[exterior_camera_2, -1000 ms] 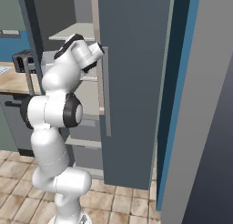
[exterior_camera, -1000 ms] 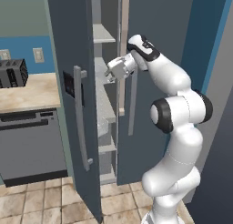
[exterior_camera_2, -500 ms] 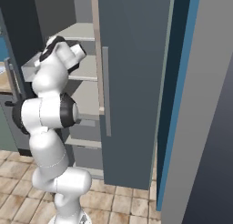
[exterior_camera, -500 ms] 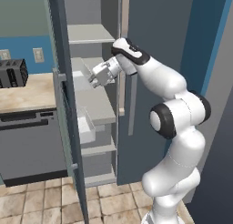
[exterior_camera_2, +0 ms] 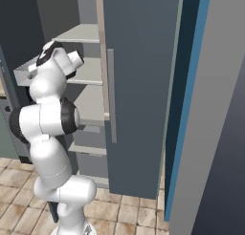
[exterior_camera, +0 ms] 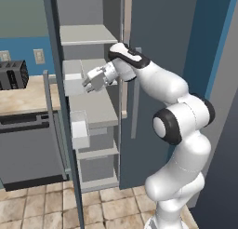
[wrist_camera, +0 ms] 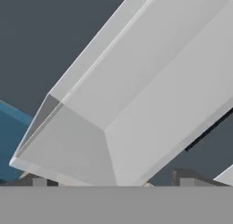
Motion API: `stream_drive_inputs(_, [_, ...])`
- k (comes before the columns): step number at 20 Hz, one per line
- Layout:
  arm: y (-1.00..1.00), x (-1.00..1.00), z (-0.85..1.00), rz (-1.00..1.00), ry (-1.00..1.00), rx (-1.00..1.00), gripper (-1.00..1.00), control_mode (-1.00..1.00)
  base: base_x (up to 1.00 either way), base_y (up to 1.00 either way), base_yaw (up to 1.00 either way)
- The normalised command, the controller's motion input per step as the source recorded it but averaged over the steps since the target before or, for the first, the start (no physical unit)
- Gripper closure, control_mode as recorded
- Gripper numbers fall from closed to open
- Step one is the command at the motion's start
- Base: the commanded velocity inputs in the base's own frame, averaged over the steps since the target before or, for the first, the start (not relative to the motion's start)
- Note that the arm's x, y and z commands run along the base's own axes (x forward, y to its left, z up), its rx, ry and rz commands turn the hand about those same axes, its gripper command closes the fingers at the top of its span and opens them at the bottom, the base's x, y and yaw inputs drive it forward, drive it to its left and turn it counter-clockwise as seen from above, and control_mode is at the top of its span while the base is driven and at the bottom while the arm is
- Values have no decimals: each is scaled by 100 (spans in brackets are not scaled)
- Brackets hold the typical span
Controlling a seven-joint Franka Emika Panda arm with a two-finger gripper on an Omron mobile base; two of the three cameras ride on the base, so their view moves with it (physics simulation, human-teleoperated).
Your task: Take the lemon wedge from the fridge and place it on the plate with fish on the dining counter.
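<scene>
Inside the open fridge, the white arm reaches toward the light grey shelves; its gripper hangs with fingers spread wide, holding nothing, just beside a grey door bin; lemon wedge too small to make out

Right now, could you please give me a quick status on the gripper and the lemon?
Gripper open, empty, at the door bin. Fridge left door open. Lemon not spotted. Nothing blocking the shelves.
</scene>
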Motion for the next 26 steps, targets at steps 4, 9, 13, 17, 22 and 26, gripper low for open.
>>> stream_drive_inputs(4, [22, 0, -7, 0, 1, -7, -100, -100, 0, 0, 0])
stream_drive_inputs(9, [-60, -31, 35, -8, 0, 0, -100, -100, 0, 0, 0])
stream_drive_inputs(13, [-96, -50, 50, -16, -1, 0, -100, -100, 0, 0, 0])
stream_drive_inputs(17, [-100, -58, 22, -18, -1, -2, -100, -100, 0, 0, 0])
stream_drive_inputs(22, [-100, -51, 2, -24, -4, -21, -100, -100, 0, 0, 0])
stream_drive_inputs(26, [-99, -40, 0, -26, -4, -35, -100, -100, 0, 0, 0])
